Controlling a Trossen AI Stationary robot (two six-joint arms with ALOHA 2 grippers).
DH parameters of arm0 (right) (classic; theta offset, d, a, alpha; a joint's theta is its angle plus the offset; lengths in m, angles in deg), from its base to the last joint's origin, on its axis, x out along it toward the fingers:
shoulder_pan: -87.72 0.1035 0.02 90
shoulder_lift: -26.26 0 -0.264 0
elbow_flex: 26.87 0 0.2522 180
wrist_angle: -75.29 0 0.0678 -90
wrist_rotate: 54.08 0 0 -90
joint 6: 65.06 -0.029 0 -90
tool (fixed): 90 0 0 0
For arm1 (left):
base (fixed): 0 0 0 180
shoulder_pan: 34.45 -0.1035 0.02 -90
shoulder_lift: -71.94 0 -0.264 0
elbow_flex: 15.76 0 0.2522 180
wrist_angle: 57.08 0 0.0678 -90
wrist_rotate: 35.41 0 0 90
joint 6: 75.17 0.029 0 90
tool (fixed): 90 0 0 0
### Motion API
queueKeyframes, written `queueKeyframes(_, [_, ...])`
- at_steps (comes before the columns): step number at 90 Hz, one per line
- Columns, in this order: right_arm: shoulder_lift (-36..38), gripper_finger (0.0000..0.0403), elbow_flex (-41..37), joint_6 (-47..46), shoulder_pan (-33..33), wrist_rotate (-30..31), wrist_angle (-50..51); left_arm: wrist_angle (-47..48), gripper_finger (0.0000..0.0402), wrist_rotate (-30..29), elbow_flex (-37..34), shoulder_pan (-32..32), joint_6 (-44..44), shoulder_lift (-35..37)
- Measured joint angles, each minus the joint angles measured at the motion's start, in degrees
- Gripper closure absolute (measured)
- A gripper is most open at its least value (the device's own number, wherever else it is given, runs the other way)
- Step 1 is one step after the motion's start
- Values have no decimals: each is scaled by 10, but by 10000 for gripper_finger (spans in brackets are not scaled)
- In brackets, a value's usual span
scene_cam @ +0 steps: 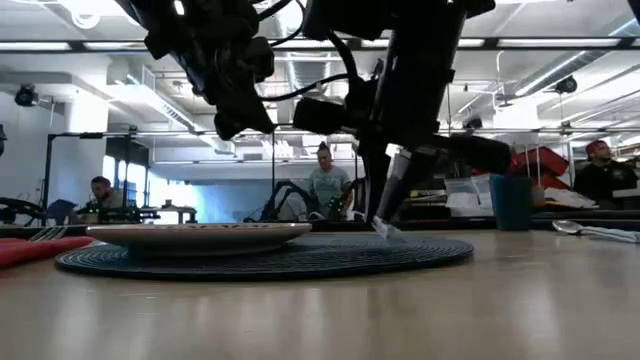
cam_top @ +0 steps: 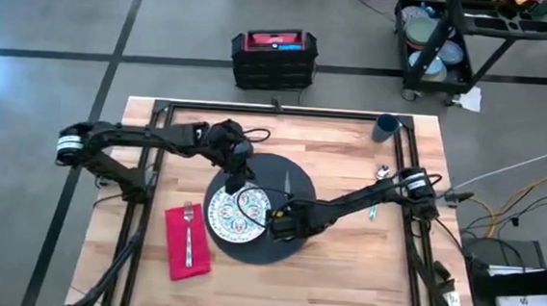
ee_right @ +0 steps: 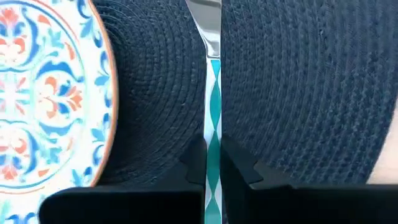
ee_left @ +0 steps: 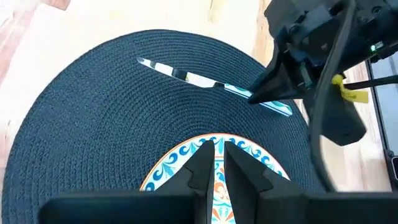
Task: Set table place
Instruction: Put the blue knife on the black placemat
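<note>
Knife [ee_right: 213, 93] between right end effector [ee_right: 213, 163] fingers.

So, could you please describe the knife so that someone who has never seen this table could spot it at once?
On the light wooden plank table, find the round dark grey woven mat near its middle. Beside the small white patterned plate lying on it is a slim silver knife with a teal-and-white chequered handle, the right gripper closed on that handle. The fork lies on the red napkin.
</note>
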Motion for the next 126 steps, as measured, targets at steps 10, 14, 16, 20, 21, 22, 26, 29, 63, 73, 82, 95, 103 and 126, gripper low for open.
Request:
queueKeyframes(10, [0,402,-2,1,-2,2,2,0,381,21,0,0,2,2])
queueKeyframes(14, [0,402,-2,0,-3,3,1,0,381,32,0,0,9,4])
queueKeyframes(16, [0,402,-2,0,-3,3,1,0,381,40,0,0,13,5])
queueKeyframes(20, [0,402,-2,-2,-3,3,1,-1,381,64,0,0,24,11])
queueKeyframes(21, [0,402,-2,-1,-3,3,1,-1,381,72,0,0,27,13])
queueKeyframes(22, [0,402,-2,-2,-3,3,1,-3,381,79,0,0,29,15])
queueKeyframes(26, [0,402,-2,-2,-3,3,1,-11,381,112,0,0,42,27])
queueKeyframes(29, [0,402,-2,-1,-3,3,1,-18,381,133,0,0,51,38])
queueKeyframes(63, [0,402,-1,3,-6,3,1,-118,381,141,0,0,106,141])
queueKeyframes(73, [0,402,-2,3,-8,4,2,-118,381,135,0,0,106,145])
queueKeyframes(82, [0,402,-2,5,-9,5,2,-118,381,134,0,0,103,145])
queueKeyframes(95, [0,402,-2,11,-10,5,2,-115,381,134,0,0,103,138])
queueKeyframes(103, [0,402,-2,10,-10,5,2,-115,381,134,0,0,103,134])
queueKeyframes(126, [0,384,-2,8,-10,3,2,-115,381,133,0,0,101,129])
